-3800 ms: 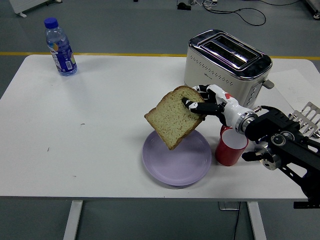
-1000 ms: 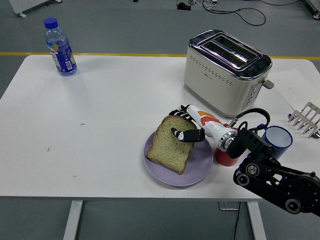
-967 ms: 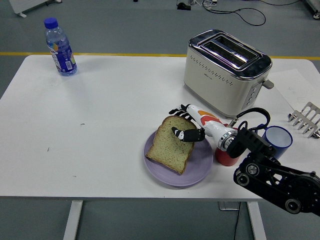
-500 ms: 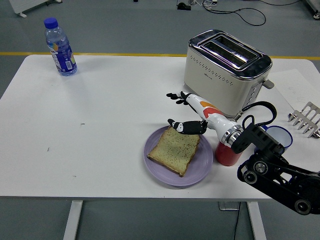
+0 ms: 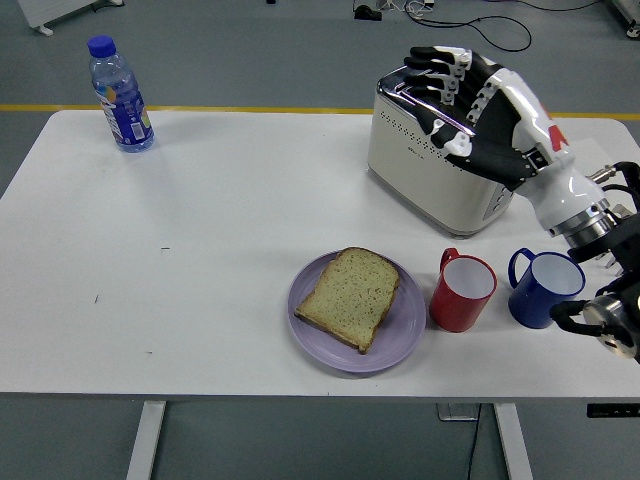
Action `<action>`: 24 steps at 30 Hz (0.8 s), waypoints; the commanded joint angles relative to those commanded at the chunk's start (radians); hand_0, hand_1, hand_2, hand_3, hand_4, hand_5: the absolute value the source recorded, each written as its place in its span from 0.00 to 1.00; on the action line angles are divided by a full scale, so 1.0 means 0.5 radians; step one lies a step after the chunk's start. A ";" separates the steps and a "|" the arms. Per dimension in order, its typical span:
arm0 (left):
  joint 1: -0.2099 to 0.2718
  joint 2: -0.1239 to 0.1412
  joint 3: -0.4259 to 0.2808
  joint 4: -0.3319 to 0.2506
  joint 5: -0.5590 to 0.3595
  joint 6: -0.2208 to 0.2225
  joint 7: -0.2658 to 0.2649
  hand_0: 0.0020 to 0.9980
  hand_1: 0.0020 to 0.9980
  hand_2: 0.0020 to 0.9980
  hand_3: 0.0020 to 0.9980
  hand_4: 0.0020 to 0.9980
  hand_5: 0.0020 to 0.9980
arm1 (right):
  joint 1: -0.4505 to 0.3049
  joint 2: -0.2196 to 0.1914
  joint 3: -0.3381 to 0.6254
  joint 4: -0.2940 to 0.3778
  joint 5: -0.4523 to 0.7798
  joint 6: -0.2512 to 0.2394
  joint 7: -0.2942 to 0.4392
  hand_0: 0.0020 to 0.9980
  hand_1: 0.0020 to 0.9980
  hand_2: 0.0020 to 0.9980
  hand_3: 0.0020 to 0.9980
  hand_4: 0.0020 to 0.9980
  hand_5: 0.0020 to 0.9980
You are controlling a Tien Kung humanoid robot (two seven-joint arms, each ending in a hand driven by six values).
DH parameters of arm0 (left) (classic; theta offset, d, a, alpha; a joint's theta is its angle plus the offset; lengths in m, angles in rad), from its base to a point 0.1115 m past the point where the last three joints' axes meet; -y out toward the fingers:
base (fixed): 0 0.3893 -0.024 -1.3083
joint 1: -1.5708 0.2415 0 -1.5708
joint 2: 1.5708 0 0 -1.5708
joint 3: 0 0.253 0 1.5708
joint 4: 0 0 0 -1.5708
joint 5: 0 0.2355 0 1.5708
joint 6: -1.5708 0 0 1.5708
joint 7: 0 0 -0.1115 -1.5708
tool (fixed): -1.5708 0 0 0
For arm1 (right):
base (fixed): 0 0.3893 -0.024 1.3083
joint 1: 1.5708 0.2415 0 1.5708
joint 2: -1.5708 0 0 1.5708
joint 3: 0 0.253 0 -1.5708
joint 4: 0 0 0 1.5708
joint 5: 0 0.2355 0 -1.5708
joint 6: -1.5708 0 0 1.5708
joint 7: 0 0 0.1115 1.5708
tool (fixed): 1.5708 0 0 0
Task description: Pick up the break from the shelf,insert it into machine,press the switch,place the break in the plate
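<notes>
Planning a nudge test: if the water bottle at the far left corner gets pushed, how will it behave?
The water bottle stands upright, tall and narrow, so a high push would probably tip it. Once down, its round body would likely roll. Its smooth plastic may be slippery.

A single camera sits high on the robot's side, looking forward and down over the white surface (image 5: pixel 200 250). The near edge runs along the bottom; grey floor (image 5: pixel 250 50) shows beyond the far edge.

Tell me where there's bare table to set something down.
The whole left half, between the bottle and the plate, is bare. The right is crowded: toaster, red mug, blue mug, with the right hand over the toaster.
</notes>
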 joint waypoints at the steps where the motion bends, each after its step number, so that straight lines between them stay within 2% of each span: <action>1: 0.003 0.000 -0.005 0.000 0.008 -0.001 0.001 0.61 0.46 0.43 0.54 0.28 0.92 | -0.043 -0.010 0.063 -0.022 0.091 0.018 0.023 0.74 0.72 0.75 0.72 0.64 0.22; 8: 0.020 0.000 -0.044 0.000 0.047 -0.002 0.002 0.61 0.46 0.43 0.54 0.28 0.92 | -0.286 -0.039 0.402 -0.124 0.672 0.087 0.099 0.75 0.73 0.76 0.73 0.63 0.22; 14: 0.033 0.000 -0.073 0.000 0.079 0.000 -0.002 0.61 0.46 0.43 0.54 0.28 0.92 | -0.538 0.006 0.724 -0.237 1.148 0.114 0.109 0.76 0.73 0.77 0.74 0.63 0.22; 19: 0.042 0.000 -0.098 0.000 0.109 0.001 -0.005 0.61 0.46 0.44 0.54 0.28 0.92 | -0.693 0.062 0.935 -0.334 1.171 0.139 0.099 0.76 0.73 0.77 0.74 0.62 0.23; 24: 0.043 0.000 -0.110 0.000 0.128 -0.001 -0.008 0.61 0.46 0.44 0.54 0.28 0.92 | -0.781 0.120 1.074 -0.421 1.134 0.156 0.099 0.76 0.73 0.76 0.73 0.61 0.23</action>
